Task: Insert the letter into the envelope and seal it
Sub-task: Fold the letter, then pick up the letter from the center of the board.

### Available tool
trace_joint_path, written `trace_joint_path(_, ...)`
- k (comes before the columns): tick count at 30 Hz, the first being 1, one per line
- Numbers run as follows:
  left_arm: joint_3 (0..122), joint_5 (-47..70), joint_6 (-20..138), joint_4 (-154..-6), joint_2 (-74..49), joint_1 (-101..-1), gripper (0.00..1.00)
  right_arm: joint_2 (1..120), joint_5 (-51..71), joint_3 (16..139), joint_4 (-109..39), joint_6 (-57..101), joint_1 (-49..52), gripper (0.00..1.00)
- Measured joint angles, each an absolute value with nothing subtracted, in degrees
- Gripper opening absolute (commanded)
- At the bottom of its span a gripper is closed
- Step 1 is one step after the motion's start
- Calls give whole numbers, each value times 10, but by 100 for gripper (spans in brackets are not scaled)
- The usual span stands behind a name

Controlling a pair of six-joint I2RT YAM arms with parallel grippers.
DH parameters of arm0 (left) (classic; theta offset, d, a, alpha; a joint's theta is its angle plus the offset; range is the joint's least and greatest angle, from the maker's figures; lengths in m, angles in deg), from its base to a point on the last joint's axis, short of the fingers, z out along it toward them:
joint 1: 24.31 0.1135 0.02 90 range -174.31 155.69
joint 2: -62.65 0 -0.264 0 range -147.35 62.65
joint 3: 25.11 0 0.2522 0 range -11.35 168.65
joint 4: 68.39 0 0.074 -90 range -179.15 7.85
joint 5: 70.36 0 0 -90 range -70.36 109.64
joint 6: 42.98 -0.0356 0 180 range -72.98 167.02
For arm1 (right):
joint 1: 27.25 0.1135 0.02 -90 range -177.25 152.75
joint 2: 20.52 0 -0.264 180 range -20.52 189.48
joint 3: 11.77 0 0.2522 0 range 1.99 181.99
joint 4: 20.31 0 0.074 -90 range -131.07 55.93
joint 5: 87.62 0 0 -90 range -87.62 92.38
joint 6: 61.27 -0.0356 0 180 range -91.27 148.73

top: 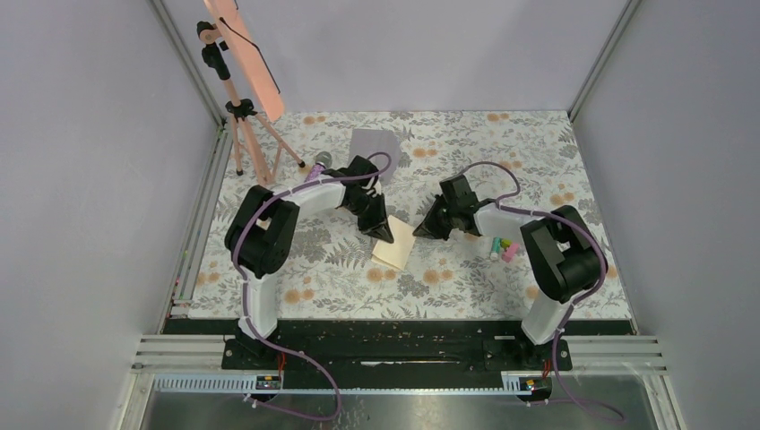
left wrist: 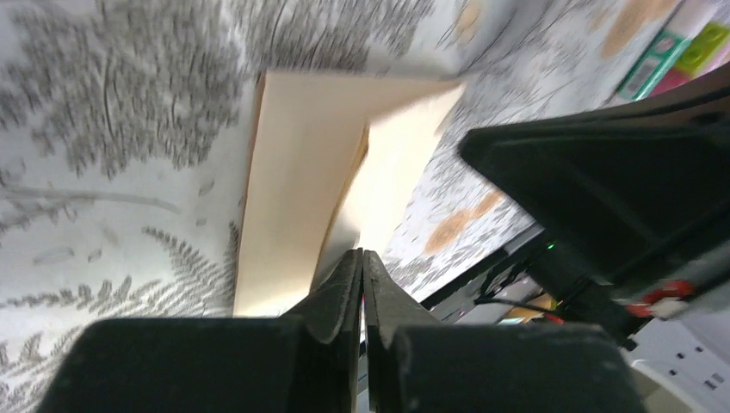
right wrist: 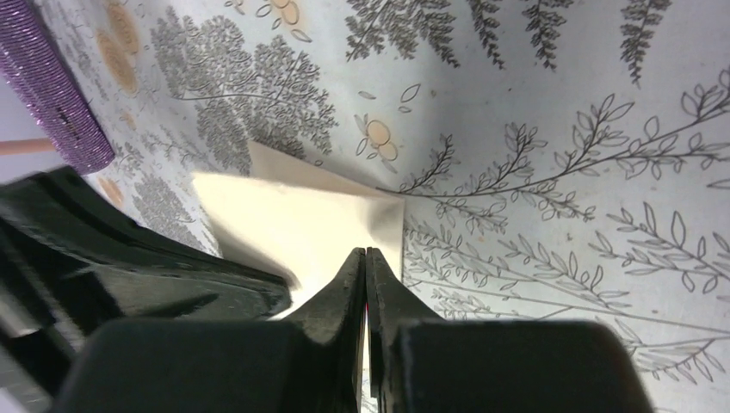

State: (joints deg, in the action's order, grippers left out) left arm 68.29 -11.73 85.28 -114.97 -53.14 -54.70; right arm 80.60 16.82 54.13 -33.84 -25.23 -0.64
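Top external: one letter (top: pixel 395 244), one envelope (top: pixel 374 143).

The top external view looks down from above and behind the arm bases (top: pixel 255 351) at the bottom of the frame, far enough back to take in the whole table (top: pixel 502 152). The left wrist view looks along its own fingers (left wrist: pixel 336 297), rising from bottom centre, very close over the letter (left wrist: pixel 293 172). The right wrist view faces that letter (right wrist: pixel 293 224) from the opposite side, equally close. All three share the letter; each wrist view also catches the other arm's gripper at its edge
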Motion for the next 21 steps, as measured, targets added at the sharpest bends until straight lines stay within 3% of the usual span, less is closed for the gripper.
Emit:
trace_joint_path(6, 596, -106, 848, -1145, -511, -556, 0, 774, 182, 538, -342, -244, -7, 4)
trace_joint_path(17, 592, -134, 853, -1145, -521, -552, 0, 780, 288, 439, -223, -367, -2, 1)
trace_joint_path(19, 592, -135, 855, -1145, -522, -551, 0, 804, 300, 414, -204, -401, 0, 7)
trace_joint_path(21, 592, -136, 856, -1144, -522, -551, 0, 806, 316, 399, -180, -422, -2, 20)
